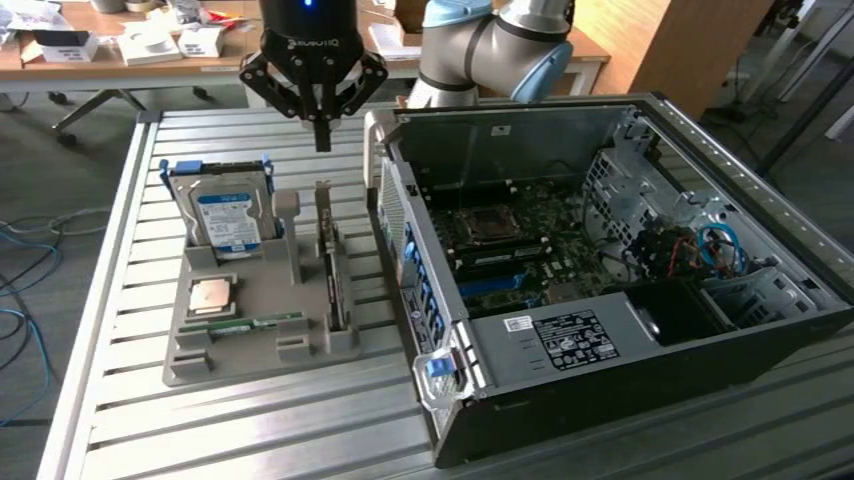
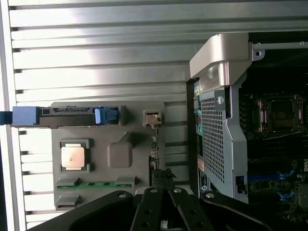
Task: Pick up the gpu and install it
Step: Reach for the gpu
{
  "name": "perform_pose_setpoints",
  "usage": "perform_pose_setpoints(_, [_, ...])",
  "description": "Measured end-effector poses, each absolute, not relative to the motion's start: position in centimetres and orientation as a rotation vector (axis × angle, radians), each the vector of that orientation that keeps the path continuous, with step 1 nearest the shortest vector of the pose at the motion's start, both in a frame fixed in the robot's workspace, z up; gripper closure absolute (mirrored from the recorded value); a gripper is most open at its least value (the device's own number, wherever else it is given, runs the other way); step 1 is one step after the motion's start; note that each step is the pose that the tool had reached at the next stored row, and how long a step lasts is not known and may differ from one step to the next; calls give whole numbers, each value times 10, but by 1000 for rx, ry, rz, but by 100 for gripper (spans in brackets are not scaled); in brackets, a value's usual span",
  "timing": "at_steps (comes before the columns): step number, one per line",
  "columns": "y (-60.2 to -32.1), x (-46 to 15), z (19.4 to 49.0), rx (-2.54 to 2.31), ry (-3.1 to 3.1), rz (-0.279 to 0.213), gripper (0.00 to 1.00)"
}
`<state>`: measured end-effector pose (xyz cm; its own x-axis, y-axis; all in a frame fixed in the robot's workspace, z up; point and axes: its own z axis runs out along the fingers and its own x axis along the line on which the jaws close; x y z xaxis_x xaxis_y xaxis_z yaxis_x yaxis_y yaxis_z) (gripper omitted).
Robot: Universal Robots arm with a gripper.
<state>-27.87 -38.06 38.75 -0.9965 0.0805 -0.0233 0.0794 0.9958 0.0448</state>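
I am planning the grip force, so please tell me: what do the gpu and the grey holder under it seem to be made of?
The gpu: probably circuit board, thin and stiff, with a dark edge and a dull brownish face.
The grey holder: likely plastic, matte and evenly grey, with no metallic shine.

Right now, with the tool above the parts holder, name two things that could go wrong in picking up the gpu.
1. The tool looks shut roughly above the gpu; lowered like that, it could strike the card's top edge.
2. The gpu stands on edge close to the computer case; a wide-open tool might clip the case.
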Motion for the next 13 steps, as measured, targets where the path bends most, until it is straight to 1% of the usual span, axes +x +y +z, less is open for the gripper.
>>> perform_pose_setpoints(13, [-390,-281,387,124,3113,68,89])
